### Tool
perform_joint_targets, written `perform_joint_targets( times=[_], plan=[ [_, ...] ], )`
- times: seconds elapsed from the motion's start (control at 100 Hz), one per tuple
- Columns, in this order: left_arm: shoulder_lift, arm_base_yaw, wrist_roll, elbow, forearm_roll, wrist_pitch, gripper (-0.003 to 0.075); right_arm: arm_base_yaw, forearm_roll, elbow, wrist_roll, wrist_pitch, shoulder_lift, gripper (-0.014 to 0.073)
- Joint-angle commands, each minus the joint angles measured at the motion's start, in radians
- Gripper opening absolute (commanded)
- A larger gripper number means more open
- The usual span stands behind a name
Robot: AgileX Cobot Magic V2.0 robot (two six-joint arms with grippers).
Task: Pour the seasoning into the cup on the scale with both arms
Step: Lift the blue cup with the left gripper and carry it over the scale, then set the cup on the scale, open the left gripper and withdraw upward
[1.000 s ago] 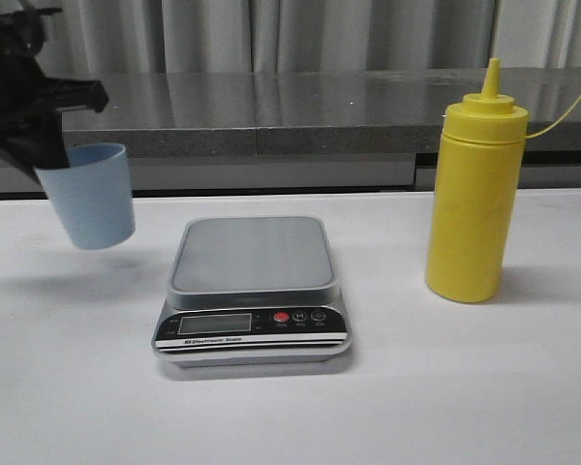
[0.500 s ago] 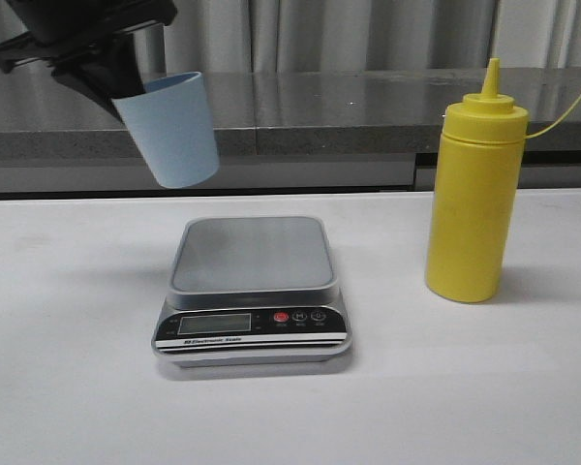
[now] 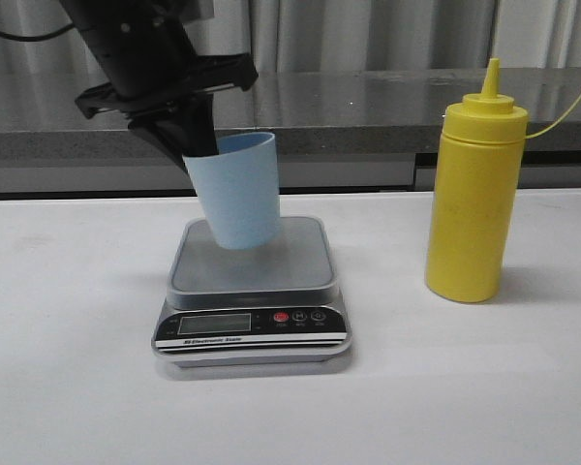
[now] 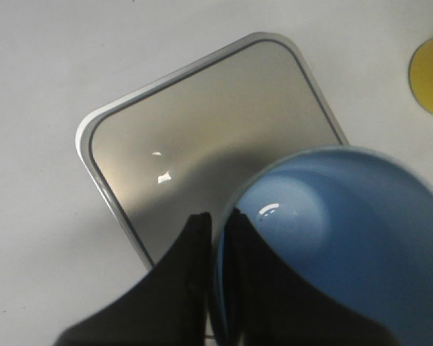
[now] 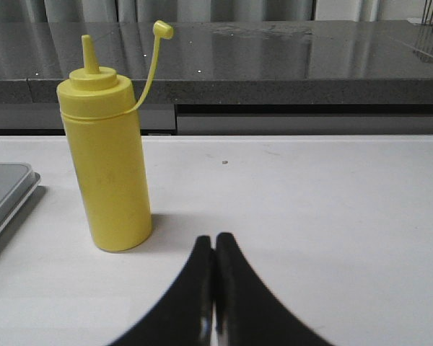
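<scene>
My left gripper (image 3: 205,145) is shut on the rim of the light blue cup (image 3: 238,191), one finger inside and one outside. The cup hangs tilted just over the scale (image 3: 252,254), its base close to the grey platform's back half. From the left wrist, the cup (image 4: 339,238) sits over the platform (image 4: 202,137), with the gripper (image 4: 218,231) pinching its wall. The yellow seasoning (image 3: 474,194) bottle stands upright on the table to the right of the scale, cap strap trailing off. In the right wrist view, the right gripper (image 5: 215,249) is shut and empty, well above the table, off from the seasoning (image 5: 108,166).
A dark stone counter (image 3: 368,107) runs along the back behind the white table (image 3: 77,387). The scale's black panel (image 3: 252,325) with display and red button faces the front. The platform's corner (image 5: 3,191) shows at the edge of the right wrist view.
The left arm has carried the cup from the far left, up and across to the right, then down over the scale's platform. The bottle and the scale have stayed put.
</scene>
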Motion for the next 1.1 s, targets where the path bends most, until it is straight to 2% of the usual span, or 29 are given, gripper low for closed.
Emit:
perform_joint_targets(
  times=[0.0, 0.11, 0.33, 0.47, 0.98, 1.09],
  plan=[
    [-0.035, -0.009, 0.001, -0.031, -0.015, -0.036, -0.0019, -0.005, -0.012, -0.015, -0.003, -0.074, -0.022, -0.0068],
    [-0.031, -0.009, 0.001, -0.031, -0.015, -0.036, 0.0005, -0.005, -0.012, -0.015, -0.003, -0.074, -0.022, -0.0068],
    [-0.031, -0.009, 0.001, -0.031, -0.015, -0.036, 0.0197, -0.005, -0.012, -0.015, -0.003, -0.074, -0.022, -0.0068],
    [-0.031, -0.009, 0.001, -0.031, -0.015, -0.038, 0.0255, -0.005, -0.012, -0.015, -0.003, -0.074, -0.022, -0.0068],
    [-0.112, -0.009, 0.001, -0.031, -0.015, -0.037, 0.0247, -0.005, -0.012, -0.015, -0.003, -0.074, -0.022, -0.0068],
    [-0.149, -0.009, 0.001, -0.017, -0.005, -0.048, 0.0204, -0.005, -0.012, -0.015, -0.003, -0.074, -0.022, -0.0068]
  ],
)
